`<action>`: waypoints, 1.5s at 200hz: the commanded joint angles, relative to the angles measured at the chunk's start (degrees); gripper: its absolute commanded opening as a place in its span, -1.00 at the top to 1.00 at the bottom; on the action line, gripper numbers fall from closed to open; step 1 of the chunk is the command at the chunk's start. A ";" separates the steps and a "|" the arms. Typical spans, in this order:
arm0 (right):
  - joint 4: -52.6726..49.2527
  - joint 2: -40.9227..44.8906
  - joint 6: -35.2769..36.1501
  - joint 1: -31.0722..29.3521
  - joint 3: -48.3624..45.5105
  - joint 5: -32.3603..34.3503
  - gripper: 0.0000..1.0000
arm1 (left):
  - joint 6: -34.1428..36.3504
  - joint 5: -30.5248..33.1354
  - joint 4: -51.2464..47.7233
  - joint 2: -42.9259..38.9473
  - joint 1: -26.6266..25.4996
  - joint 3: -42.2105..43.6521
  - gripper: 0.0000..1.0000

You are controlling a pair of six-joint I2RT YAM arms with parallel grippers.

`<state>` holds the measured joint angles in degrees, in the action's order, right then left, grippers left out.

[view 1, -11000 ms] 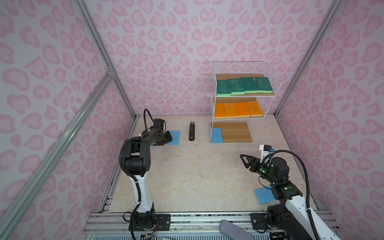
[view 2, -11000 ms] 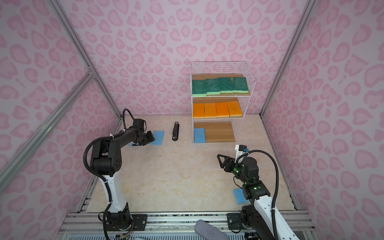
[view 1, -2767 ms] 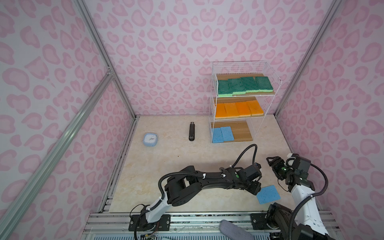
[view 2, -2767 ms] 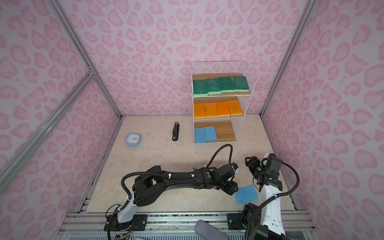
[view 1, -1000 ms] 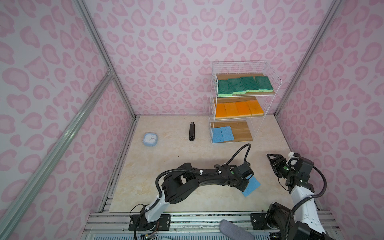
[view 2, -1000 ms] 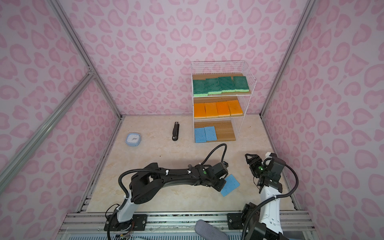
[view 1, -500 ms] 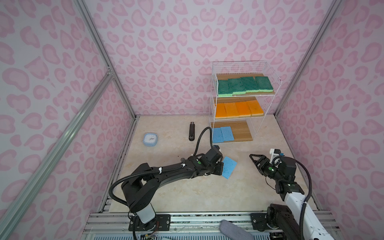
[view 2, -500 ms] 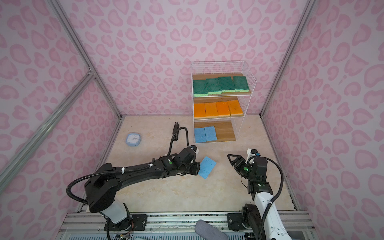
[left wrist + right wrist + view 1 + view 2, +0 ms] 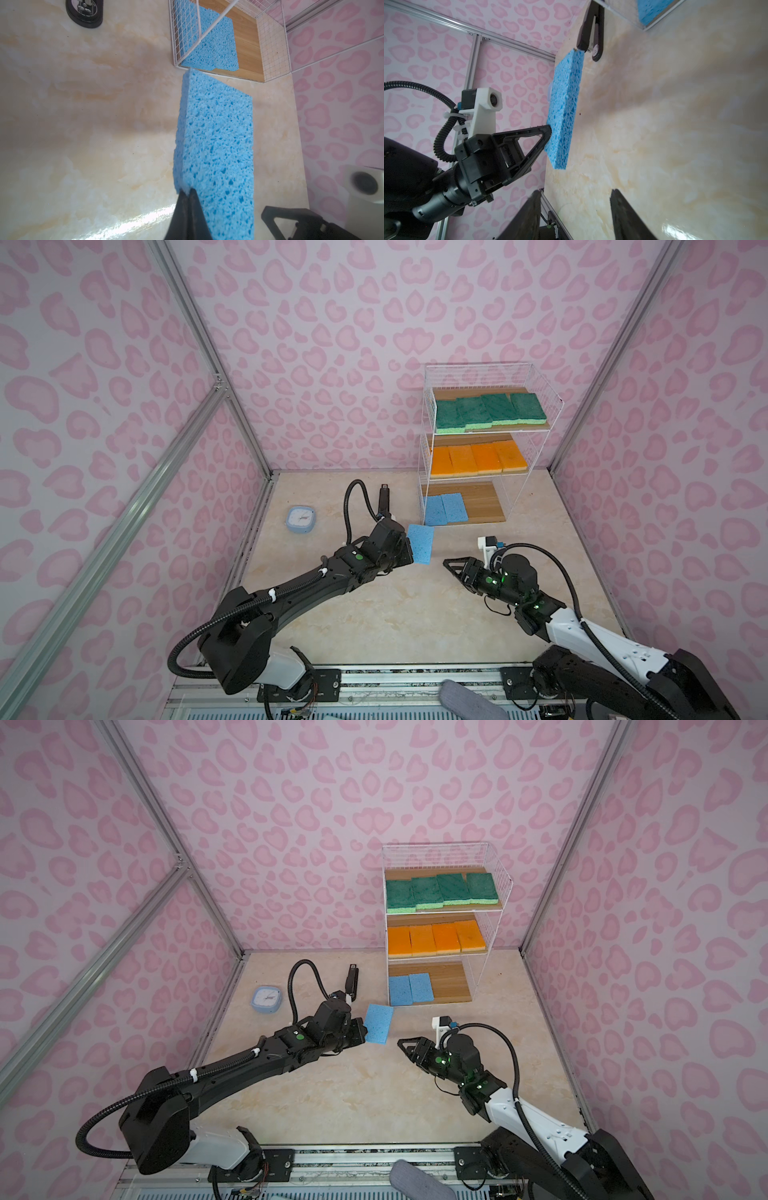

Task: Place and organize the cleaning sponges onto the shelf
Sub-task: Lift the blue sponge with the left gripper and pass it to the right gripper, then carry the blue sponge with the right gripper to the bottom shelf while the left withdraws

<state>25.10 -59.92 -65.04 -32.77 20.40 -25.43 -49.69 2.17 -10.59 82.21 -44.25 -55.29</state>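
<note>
My left gripper [image 9: 410, 554] clamped tight on edge of light-blue sponge [image 9: 420, 549], held off floor, just before shelf [image 9: 424, 448]; two blue sponges [image 9: 444, 509] on bottom board. My right gripper [image 9: 575, 191]: jaws apart, empty.

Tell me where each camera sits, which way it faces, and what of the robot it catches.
Top views: high at the front, looking down toward the shelf at the back; left arm and right arm show.
Left wrist: on the left arm, looking along the left gripper, shut on a blue sponge, toward the shelf.
Right wrist: on the right arm, looking past the open right gripper at the left gripper and sponge.
Shared: both wrist views show the held sponge.
</note>
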 commanded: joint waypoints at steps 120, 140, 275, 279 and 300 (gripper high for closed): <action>14.30 -13.98 -4.06 -5.34 6.21 2.51 0.55 | -1.90 0.22 2.36 -1.90 0.55 -0.26 0.92; 14.54 -14.90 -4.06 -5.33 6.32 2.71 0.65 | -2.08 -0.32 2.87 -1.70 0.52 -0.17 0.93; -18.16 -7.92 17.80 14.16 12.15 -10.14 1.00 | 5.20 6.17 0.66 -12.60 1.55 8.11 -0.95; -20.32 -7.62 19.50 15.67 12.73 -10.96 1.00 | 5.23 6.28 0.57 -12.81 1.58 8.47 -0.95; -25.46 -6.40 23.87 21.56 14.91 -14.53 1.00 | 5.69 6.36 0.42 -13.00 1.84 9.89 -0.96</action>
<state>11.05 -67.33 -50.70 -15.75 33.52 -34.02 -45.28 7.16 -10.22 69.80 -42.70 -46.76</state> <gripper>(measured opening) 0.048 0.977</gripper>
